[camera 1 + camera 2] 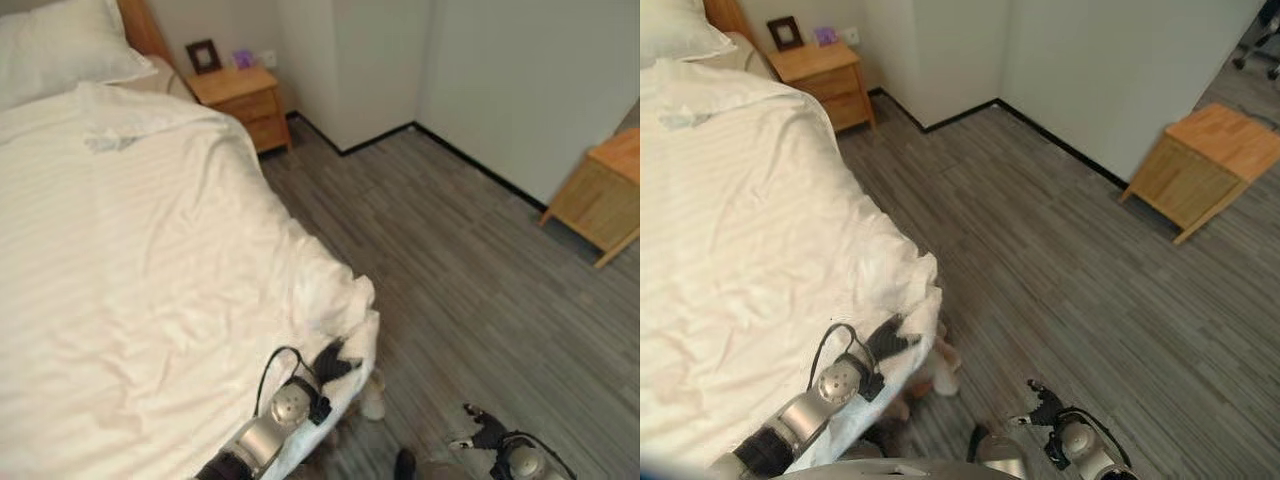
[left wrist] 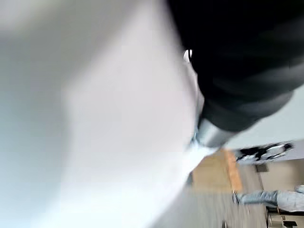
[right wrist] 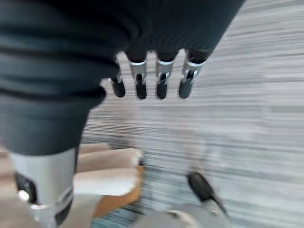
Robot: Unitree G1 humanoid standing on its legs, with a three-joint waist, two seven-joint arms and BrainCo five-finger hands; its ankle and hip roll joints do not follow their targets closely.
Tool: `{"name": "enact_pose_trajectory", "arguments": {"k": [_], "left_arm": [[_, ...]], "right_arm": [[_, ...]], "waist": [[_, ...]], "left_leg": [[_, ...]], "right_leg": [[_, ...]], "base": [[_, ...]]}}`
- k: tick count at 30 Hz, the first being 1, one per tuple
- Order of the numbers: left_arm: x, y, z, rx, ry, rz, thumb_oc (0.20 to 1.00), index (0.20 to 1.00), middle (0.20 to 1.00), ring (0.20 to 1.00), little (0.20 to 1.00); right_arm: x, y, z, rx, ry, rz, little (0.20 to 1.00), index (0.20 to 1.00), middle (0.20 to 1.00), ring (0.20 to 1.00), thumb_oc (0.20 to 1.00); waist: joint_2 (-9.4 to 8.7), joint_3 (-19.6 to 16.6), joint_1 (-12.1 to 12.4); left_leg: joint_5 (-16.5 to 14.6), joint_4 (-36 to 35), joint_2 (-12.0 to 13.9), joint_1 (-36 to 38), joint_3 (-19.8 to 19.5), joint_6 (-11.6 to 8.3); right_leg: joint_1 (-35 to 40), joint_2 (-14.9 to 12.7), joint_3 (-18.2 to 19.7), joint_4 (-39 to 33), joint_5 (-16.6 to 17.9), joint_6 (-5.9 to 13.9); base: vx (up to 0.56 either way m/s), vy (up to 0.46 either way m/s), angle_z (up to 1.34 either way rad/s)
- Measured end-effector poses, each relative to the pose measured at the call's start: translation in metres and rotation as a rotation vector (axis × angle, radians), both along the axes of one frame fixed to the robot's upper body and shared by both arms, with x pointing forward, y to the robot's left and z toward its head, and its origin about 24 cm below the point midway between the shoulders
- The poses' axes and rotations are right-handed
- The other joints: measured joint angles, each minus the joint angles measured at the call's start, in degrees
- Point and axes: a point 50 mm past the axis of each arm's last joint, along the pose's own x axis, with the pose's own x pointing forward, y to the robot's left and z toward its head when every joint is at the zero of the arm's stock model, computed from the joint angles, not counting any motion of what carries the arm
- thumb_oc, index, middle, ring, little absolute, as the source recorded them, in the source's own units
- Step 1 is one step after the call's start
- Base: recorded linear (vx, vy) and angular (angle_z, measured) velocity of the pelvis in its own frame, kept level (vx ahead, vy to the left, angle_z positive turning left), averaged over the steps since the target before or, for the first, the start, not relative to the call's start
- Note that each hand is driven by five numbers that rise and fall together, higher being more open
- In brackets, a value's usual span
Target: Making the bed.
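The left hand [image 1: 335,362] lies at the near corner of the bed, on the edge of the white striped duvet [image 1: 150,270] where the cloth falls over the side toward the floor; its dark cover rests against the fabric, and whether the fingers are curled into the cloth or lying flat on it cannot be told, as its own wrist view gives mostly pale cloth with the dark cover above it. The right hand [image 3: 152,83] hangs low over the grey wood-plank floor [image 1: 470,250], apart from the bed, with its silver dark-tipped fingers [image 3: 141,85] straight in a row and nothing between them. From the left hand the duvet spreads up the whole bed, rumpled and creased near the corner and smoother further on, with a folded-over patch near the head end. A white pillow [image 1: 60,45] lies at the head, against a wooden headboard [image 1: 145,28]. Just beside the head of the bed stands a light wooden nightstand with drawers [image 1: 243,102], bearing a small dark picture frame [image 1: 204,56] and a small purple item [image 1: 243,59]. Well across the floor, by the pale wall [image 1: 1120,70], stands a second light wooden cabinet [image 1: 1210,165]. The left wrist view also shows a person's legs in jeans [image 2: 266,198] far off.
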Motion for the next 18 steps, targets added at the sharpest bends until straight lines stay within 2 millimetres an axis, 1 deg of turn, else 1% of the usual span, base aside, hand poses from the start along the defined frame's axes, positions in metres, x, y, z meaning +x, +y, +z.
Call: {"name": "enact_pose_trajectory", "arguments": {"k": [1,2,3,4,5,6,7,8,9,10,11,12,14,15,17,18], "left_arm": [[-0.003,-0.002,-0.004,-0.038,0.045,0.001,1.000,1.000,1.000,1.000,1.000],[-0.002,-0.004,-0.006,-0.058,0.066,-0.002,1.000,1.000,1.000,1.000,1.000],[0.000,-0.004,-0.006,-0.064,0.078,-0.007,1.000,1.000,1.000,1.000,1.000],[0.000,-0.003,-0.007,-0.076,0.094,-0.020,1.000,1.000,1.000,1.000,1.000],[0.000,-0.003,-0.007,-0.096,0.107,-0.015,1.000,1.000,1.000,1.000,1.000],[0.001,-0.005,-0.006,-0.109,0.106,-0.018,1.000,1.000,1.000,1.000,1.000],[0.006,-0.007,-0.002,-0.116,0.090,-0.026,1.000,1.000,1.000,1.000,1.000],[0.014,-0.009,0.006,-0.140,0.065,-0.033,1.000,1.000,1.000,1.000,1.000],[0.019,-0.007,0.010,-0.156,0.053,-0.019,1.000,1.000,1.000,1.000,1.000],[0.019,-0.007,0.012,-0.164,0.046,-0.013,1.000,1.000,1.000,1.000,1.000],[0.019,-0.006,0.014,-0.172,0.046,-0.014,1.000,1.000,1.000,1.000,1.000],[0.018,-0.002,0.019,-0.222,0.056,-0.003,1.000,1.000,1.000,1.000,1.000],[0.015,0.006,0.025,-0.254,0.049,0.011,1.000,1.000,1.000,1.000,1.000],[0.015,0.013,0.034,-0.284,0.030,0.021,1.000,1.000,1.000,1.000,1.000],[0.014,0.020,0.043,-0.306,0.012,0.024,1.000,1.000,1.000,1.000,1.000],[0.014,0.023,0.044,-0.326,0.019,0.038,1.000,1.000,1.000,1.000,1.000]], "right_arm": [[-0.012,-0.004,-0.006,-0.005,0.046,-0.040,1.000,1.000,1.000,1.000,1.000],[-0.020,-0.007,-0.012,-0.016,0.089,-0.070,1.000,1.000,1.000,1.000,1.000],[-0.026,-0.007,-0.016,-0.023,0.129,-0.100,1.000,1.000,1.000,1.000,1.000],[-0.037,-0.013,-0.021,-0.044,0.179,-0.138,1.000,1.000,1.000,1.000,1.000],[-0.039,-0.016,-0.021,-0.048,0.186,-0.153,1.000,1.000,1.000,1.000,1.000],[-0.046,-0.021,-0.021,-0.065,0.213,-0.163,1.000,1.000,1.000,1.000,1.000],[-0.059,-0.023,-0.024,-0.067,0.245,-0.193,1.000,1.000,1.000,1.000,1.000],[-0.067,-0.025,-0.026,-0.059,0.264,-0.248,1.000,1.000,1.000,1.000,1.000],[-0.076,-0.020,-0.031,-0.052,0.314,-0.294,1.000,1.000,1.000,1.000,1.000],[-0.079,-0.018,-0.032,-0.050,0.329,-0.292,1.000,1.000,1.000,1.000,1.000],[-0.086,-0.017,-0.033,-0.047,0.345,-0.306,1.000,1.000,1.000,1.000,1.000],[-0.088,-0.018,-0.034,-0.045,0.350,-0.333,1.000,1.000,1.000,1.000,1.000],[-0.094,-0.021,-0.034,-0.058,0.368,-0.352,1.000,1.000,1.000,1.000,1.000],[-0.098,-0.025,-0.033,-0.071,0.385,-0.373,1.000,1.000,1.000,1.000,1.000],[-0.103,-0.032,-0.032,-0.098,0.403,-0.385,1.000,1.000,1.000,1.000,1.000],[-0.106,-0.038,-0.030,-0.112,0.408,-0.405,1.000,1.000,1.000,1.000,1.000]], "waist": [[-0.26,0.19,-0.34],[-0.23,0.19,-0.54],[-0.87,0.56,-0.46],[-1.52,0.52,-0.26],[-1.27,0.36,-0.51],[0.07,-0.52,-1.13],[0.64,-1.27,-2.16],[1.60,-1.91,-4.56],[-0.16,-1.82,-4.98],[-0.26,-1.92,-4.84],[-1.03,-2.14,-4.89],[-1.46,-2.44,-4.48],[-1.95,-3.61,-3.59],[-2.52,-4.53,-3.11],[-2.91,-4.88,-3.26],[-3.01,-4.92,-2.79]], "left_leg": [[0.22,-1.32,-1.01,0.38,0.06,-0.09],[-1.50,0.02,-1.38,-0.05,-0.34,-1.14],[-5.67,6.59,-1.33,-2.16,-0.58,0.02],[-12.80,20.78,-1.02,-4.27,0.14,2.93],[-14.84,24.75,-1.05,-4.11,0.22,2.82],[-16.64,23.54,-1.14,-3.33,0.09,2.75],[-18.48,18.39,-2.26,-2.61,1.09,4.80],[-20.19,10.51,-3.66,-1.36,2.22,7.62],[-19.38,4.90,-5.86,0.98,3.73,9.20],[-17.79,1.90,-6.16,2.25,5.75,9.35],[-14.69,-0.71,-7.15,3.05,6.03,9.25],[-13.79,-3.40,-8.17,4.65,5.57,9.64],[-13.55,-5.05,-8.64,5.93,5.53,9.49],[-13.56,-5.35,-8.87,5.88,5.13,9.46],[-13.56,-5.35,-8.77,6.36,4.16,9.40],[-13.55,-5.34,-8.75,6.44,4.16,9.38]], "right_leg": [[-0.23,-1.45,-0.30,-0.42,0.00,0.12],[-0.52,-2.49,-0.34,-0.46,0.19,0.05],[-0.77,-4.02,-1.05,-0.44,0.45,-0.10],[-0.76,-6.56,-3.62,-0.44,1.88,-0.37],[-0.34,-7.03,-3.59,-0.41,1.15,0.99],[-0.71,-6.79,-3.26,-0.17,0.44,2.54],[-1.64,-6.59,-2.59,0.19,0.96,3.52],[-2.10,-6.95,-3.79,0.02,1.78,4.60],[-2.54,-8.30,-4.42,0.29,2.36,5.91],[-2.95,-8.28,-4.36,0.80,2.07,5.42],[-2.79,-8.49,-3.80,1.14,3.12,4.80],[-2.81,-9.30,-4.29,2.42,3.42,5.40],[-2.80,-9.46,-5.37,3.09,3.22,5.67],[-2.22,-9.61,-5.73,3.13,3.12,6.32],[-1.19,-9.52,-6.62,2.92,3.27,7.08],[-0.72,-9.48,-6.76,2.78,3.36,7.20]], "base": [[-0.20,-0.044,0.08],[-0.17,-0.005,0.09],[-0.12,0.023,-0.17],[-0.06,0.033,-0.25],[-0.06,0.099,-0.26],[-0.02,0.139,0.13],[-0.02,0.143,0.77],[-0.01,0.137,1.16],[-0.02,0.134,1.05],[-0.02,0.168,0.60],[-0.02,0.163,0.31],[-0.01,0.151,0.21],[-0.03,0.153,0.04],[-0.05,0.159,0.15],[-0.02,0.124,0.28],[-0.01,0.140,0.18]]}}
